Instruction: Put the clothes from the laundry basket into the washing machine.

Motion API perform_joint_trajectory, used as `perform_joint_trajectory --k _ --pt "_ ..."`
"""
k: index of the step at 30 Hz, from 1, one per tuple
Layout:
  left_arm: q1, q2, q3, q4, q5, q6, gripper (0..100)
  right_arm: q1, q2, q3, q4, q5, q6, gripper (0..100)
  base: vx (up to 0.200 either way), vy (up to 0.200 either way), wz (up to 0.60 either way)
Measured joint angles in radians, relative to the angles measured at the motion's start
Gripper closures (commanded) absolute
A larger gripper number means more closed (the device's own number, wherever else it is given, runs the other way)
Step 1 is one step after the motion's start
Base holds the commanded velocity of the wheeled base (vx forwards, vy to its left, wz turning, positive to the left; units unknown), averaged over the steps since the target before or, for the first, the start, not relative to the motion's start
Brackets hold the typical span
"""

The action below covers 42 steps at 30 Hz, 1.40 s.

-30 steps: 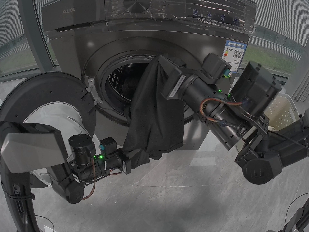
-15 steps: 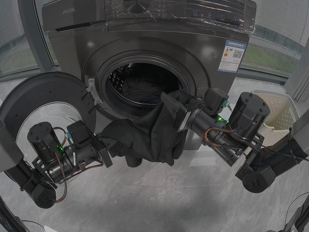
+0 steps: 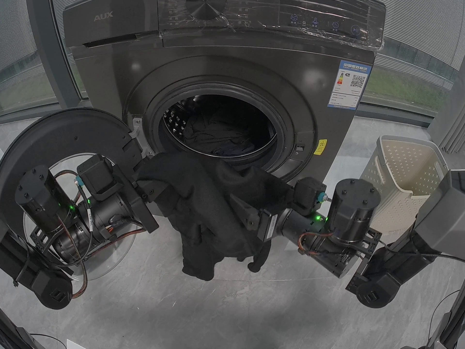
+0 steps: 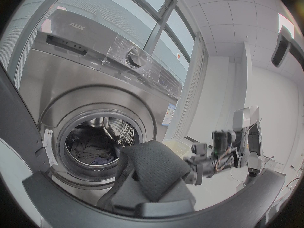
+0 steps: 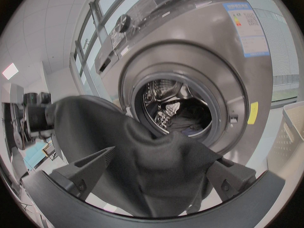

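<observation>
Far left, the door (image 3: 63,136) stands swung wide. In front of it the left gripper (image 4: 152,197) is clamped on a bunched corner of the garment (image 3: 208,199).

That dark piece is slung between both arms in front of the washer (image 3: 218,54). It sits just below the drum mouth and outside it, with a long tail drooping toward the floor. Behind it, more clothes (image 3: 218,132) already lie in the drum.

On the right, the right gripper (image 5: 164,157) has its fingers spread apart, and the cloth is draped across them rather than pinched.

Far right, the basket (image 3: 411,170) sits beside the washer.

The fabric looks light, limp and thick. It should sag, fold and snag on the door lip instead of sliding in neatly. The best hold looks like the bunched middle, gathering up that hanging tail so it can't trail outside.

A second ago the right arm was up at the opening with the garment hanging off it, and the left was low by the hem. Now the right has dropped below the rim, the left has climbed, and the cloth has gone from a vertical curtain to a saddle between them.
</observation>
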Motion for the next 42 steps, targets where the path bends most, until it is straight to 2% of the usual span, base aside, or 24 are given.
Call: perform_joint_trajectory --k 3,17,27,32,42 --pt "-0.001 -0.006 -0.013 0.000 0.004 -0.008 100 0.006 0.016 0.041 -0.010 0.003 -0.001 0 0.000 0.000 0.00" --pt "0.003 -0.011 -0.043 0.000 0.031 -0.007 100 0.033 0.053 0.172 -0.028 0.010 -0.001 0 0.000 0.000 0.00" --pt "0.006 -0.010 -0.053 0.000 0.040 -0.008 100 0.095 0.067 0.282 -0.031 0.011 0.007 0 0.000 0.000 0.00" --pt "0.003 -0.008 -0.053 0.000 0.050 -0.004 100 0.104 0.073 0.244 -0.051 0.014 0.000 0 0.000 0.000 0.00" --pt "0.000 0.009 -0.065 0.000 0.091 -0.001 100 0.127 0.156 0.063 -0.100 0.033 -0.011 0 0.000 0.000 0.00"
